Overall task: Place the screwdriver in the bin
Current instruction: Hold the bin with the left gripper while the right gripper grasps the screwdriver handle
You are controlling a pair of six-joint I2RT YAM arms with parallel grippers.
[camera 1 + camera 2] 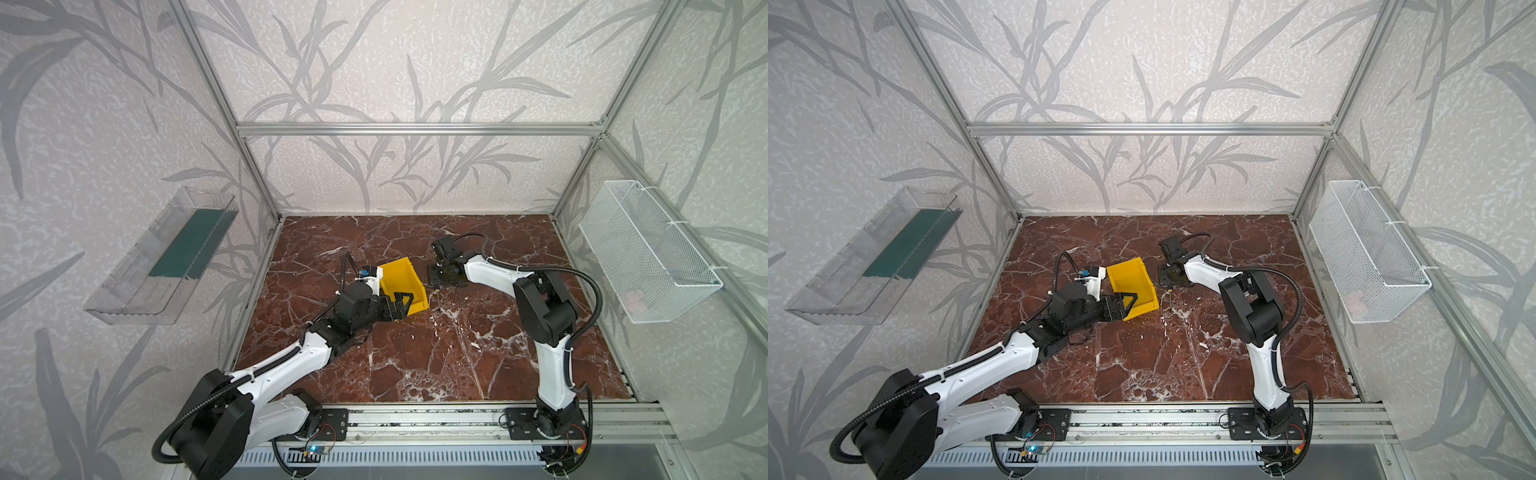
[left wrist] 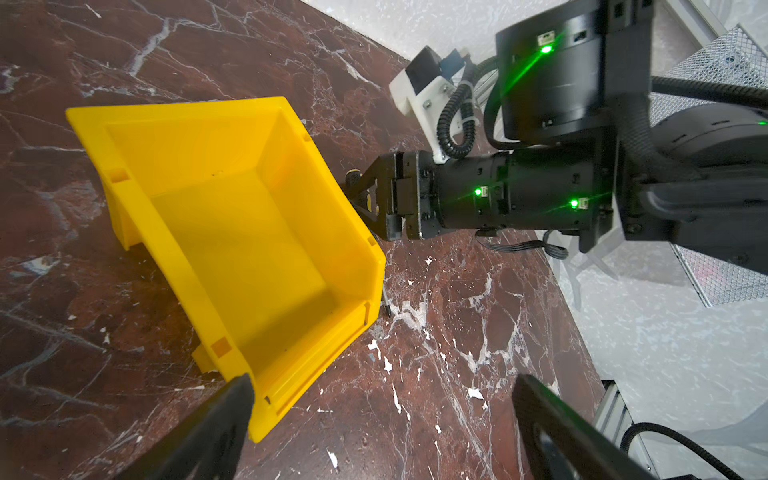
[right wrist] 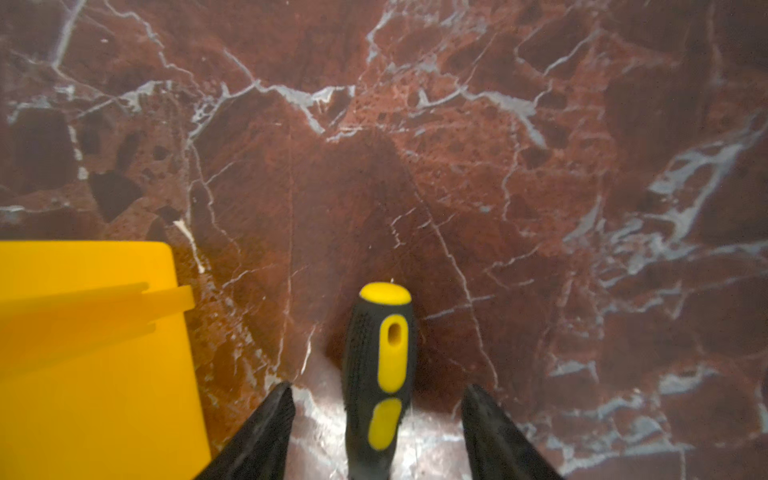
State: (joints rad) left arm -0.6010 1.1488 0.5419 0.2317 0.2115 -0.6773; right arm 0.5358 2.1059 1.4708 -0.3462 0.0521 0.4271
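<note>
1. Red-brown veined marble surface [image 1: 415, 365].
2. Rectangular yellow plastic bin [image 1: 401, 282], centre frame.
3. Left end effector [image 2: 384, 378]: low, jaws wide, beside bin.
4. Right end effector [image 3: 378, 388]: lowered, jaws apart astride handle, not gripping.
5. Ribbed black-yellow screwdriver [image 3: 380, 365]: on surface, right of bin.

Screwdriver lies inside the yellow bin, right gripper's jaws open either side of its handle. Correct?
No. The screwdriver lies on the table beside the bin, not inside it; the right wrist view shows this. The right gripper's jaws do straddle its handle, open.
</note>
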